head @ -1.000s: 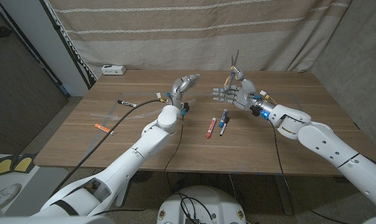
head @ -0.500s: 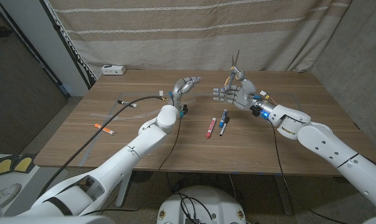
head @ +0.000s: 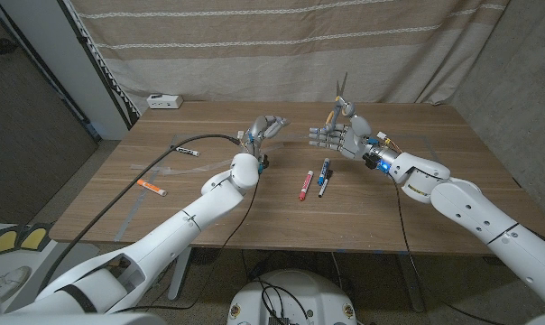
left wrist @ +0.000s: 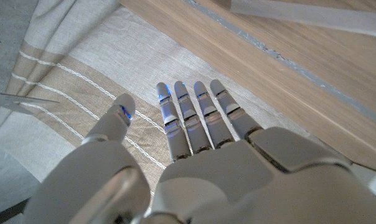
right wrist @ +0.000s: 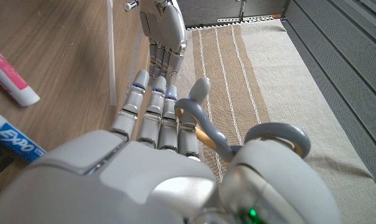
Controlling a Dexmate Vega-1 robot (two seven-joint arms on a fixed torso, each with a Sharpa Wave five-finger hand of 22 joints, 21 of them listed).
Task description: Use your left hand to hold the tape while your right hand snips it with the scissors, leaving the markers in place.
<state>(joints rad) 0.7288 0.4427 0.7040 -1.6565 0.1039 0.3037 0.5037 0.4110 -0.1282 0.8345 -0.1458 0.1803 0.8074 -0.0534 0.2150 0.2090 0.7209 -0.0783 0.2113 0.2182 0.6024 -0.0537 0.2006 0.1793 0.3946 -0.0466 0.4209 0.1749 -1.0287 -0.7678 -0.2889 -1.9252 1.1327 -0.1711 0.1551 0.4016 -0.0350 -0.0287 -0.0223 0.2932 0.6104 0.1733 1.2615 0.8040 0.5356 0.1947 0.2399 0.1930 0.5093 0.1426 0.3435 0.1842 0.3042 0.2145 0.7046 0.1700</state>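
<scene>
1. since a second ago the left hand has sunk a little and turned, and has opened slightly; the right arm and the things on the worktop have not shifted.
2. nearest the robot, the markers [head: 314, 180] lie side by side between the two arms, red-capped one beside a blue-labelled one; an orange marker [head: 151, 188] lies well apart toward the left edge, and a black marker [head: 184, 150] lies further back.
3. further out, the left hand [head: 263, 129] hovers above the worktop [head: 417, 212] with fingers apart and nothing in them.
4. the right hand [head: 337, 134] faces it, clamped on the scissors [head: 340, 90], blades pointing up; the wrist view shows the grey handles [right wrist: 238, 134] looped round its thumb side.
5. the tape [right wrist: 111, 50] appears as a thin pale strip in the right wrist view, near the left hand's fingers; i cannot tell whether it stands free or is stuck to the worktop, nor whether the left hand touches it.
6. judgement: the tape looks light, floppy and sticky, likely to curl or cling, so pinch it near a free end and pull taut before cutting.
7. farthest back, a white box [head: 164, 101] sits by the curtain.
</scene>
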